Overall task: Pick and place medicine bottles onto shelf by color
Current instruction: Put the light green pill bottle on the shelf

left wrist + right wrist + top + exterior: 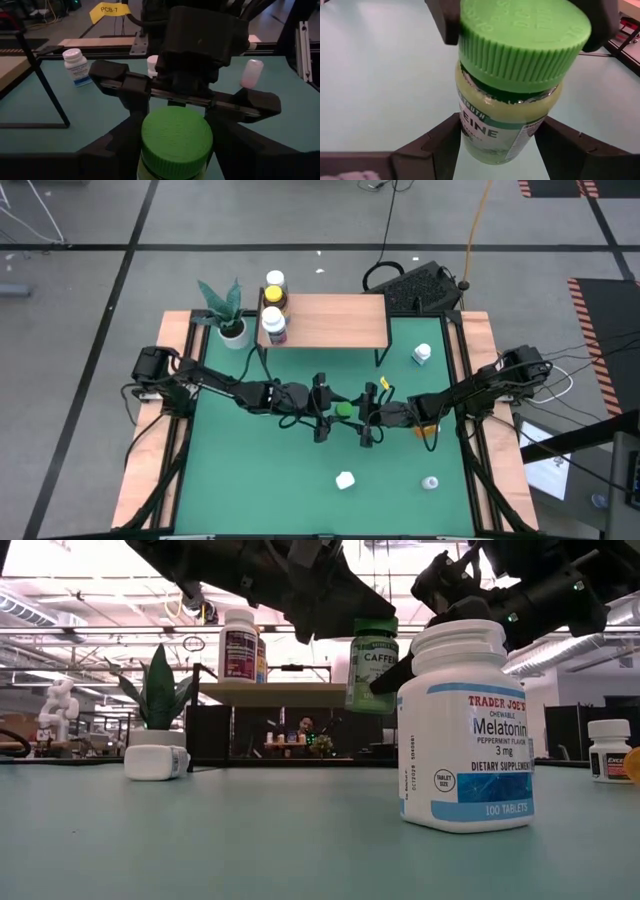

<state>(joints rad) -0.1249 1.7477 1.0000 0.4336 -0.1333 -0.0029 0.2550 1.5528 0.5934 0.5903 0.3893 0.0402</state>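
Both grippers (343, 417) — green-capped bottle (512, 75)

A robotics lab: taped floor (90, 220); loose cables (400, 225); green desk (260, 470) on a metal frame; open workroom with ceiling lights (80, 560) behind.

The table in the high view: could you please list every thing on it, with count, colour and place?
shelf: one, light wood, far side of the table
amber bottle: one, yellow cap, on the shelf's left end
white-capped bottles: two, one with a pink label, on the shelf beside the amber one
green bottle: one, green cap, lifted at mid-table
white bottles: three; upright right of the shelf, lying near the front, upright front right
orange bottle: one, partly under the right arm
plant: one, green, white pot, left of the shelf
left gripper: at the green bottle's cap
right gripper: fingers around the green bottle's body
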